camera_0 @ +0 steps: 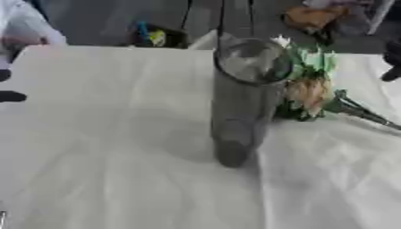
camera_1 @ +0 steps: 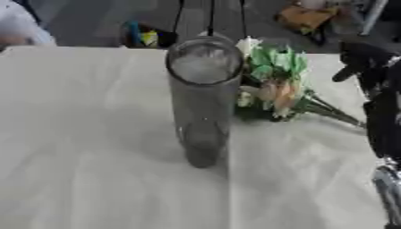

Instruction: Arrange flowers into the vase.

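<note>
Clear glass forms the tall cylindrical vase [camera_1: 202, 98], which is stood upright at the middle of the white-covered worktop [camera_1: 94, 134]. The flowers [camera_1: 278, 85] are laid on the cloth just right of it, stems pointing right. The right hand [camera_1: 362, 60] is seen above the stems, fingers open, nothing held. Dark fingers of the left hand [camera_0: 9, 96] are seen at the left edge; their state cannot be told.

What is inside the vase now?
The vase looks empty: no stems show through its clear wall. The flowers lie on the table beside it. Its bottom shows nothing inside.
</note>
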`<state>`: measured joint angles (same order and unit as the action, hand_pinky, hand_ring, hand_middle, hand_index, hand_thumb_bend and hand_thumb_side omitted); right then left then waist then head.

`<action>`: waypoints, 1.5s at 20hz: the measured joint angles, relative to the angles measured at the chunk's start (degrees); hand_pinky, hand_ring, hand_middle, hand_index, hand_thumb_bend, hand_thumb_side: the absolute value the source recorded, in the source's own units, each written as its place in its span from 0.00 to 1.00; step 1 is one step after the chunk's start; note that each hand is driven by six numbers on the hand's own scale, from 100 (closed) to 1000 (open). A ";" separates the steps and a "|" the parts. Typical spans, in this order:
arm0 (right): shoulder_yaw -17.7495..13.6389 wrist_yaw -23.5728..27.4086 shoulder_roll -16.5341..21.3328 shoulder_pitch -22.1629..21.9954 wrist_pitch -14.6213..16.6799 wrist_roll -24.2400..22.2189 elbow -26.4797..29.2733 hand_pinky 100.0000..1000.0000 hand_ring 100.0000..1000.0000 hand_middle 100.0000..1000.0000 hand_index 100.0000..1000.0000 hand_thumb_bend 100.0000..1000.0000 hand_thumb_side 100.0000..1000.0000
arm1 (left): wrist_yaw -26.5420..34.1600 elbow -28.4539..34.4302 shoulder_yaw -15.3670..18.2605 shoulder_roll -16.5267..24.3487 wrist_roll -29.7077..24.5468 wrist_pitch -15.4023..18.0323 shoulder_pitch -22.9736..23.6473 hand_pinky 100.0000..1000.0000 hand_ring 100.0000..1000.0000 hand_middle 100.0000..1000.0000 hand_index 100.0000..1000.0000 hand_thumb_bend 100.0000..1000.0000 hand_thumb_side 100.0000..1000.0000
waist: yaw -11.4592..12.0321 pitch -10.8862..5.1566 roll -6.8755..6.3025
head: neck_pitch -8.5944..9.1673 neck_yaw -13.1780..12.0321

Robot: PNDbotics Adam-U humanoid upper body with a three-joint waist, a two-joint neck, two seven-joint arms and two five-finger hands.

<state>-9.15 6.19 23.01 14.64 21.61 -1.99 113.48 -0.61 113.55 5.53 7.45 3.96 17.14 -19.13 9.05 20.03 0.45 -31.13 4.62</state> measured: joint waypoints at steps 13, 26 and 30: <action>-0.04 -0.11 1.06 0.04 0.28 -0.06 0.00 0.92 0.91 0.47 0.82 0.00 1.00 | -0.24 0.00 0.00 0.00 -0.01 0.01 0.15 0.52 0.69 0.73 0.92 0.00 1.00 | -0.12 0.00 0.00 | 0.52 0.52; -3.25 -9.37 16.22 0.46 -0.64 -2.26 0.00 0.82 0.92 0.58 0.84 0.49 1.00 | -0.29 0.00 0.00 0.08 0.11 -0.14 0.36 0.52 0.69 0.73 0.92 0.00 1.00 | -0.49 -0.03 0.02 | 0.90 1.73; -3.58 -12.87 21.51 0.13 -1.95 -5.14 -0.11 0.81 0.92 0.60 0.85 0.54 1.00 | -0.29 0.00 0.00 0.09 0.10 -0.15 0.46 0.52 0.69 0.73 0.92 0.00 1.00 | -0.22 -0.06 0.02 | 0.89 2.15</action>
<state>-12.72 -6.68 44.51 14.76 19.66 -7.13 113.37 -0.90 113.55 5.53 7.54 4.06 16.99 -18.67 8.83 19.97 0.47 -30.24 6.78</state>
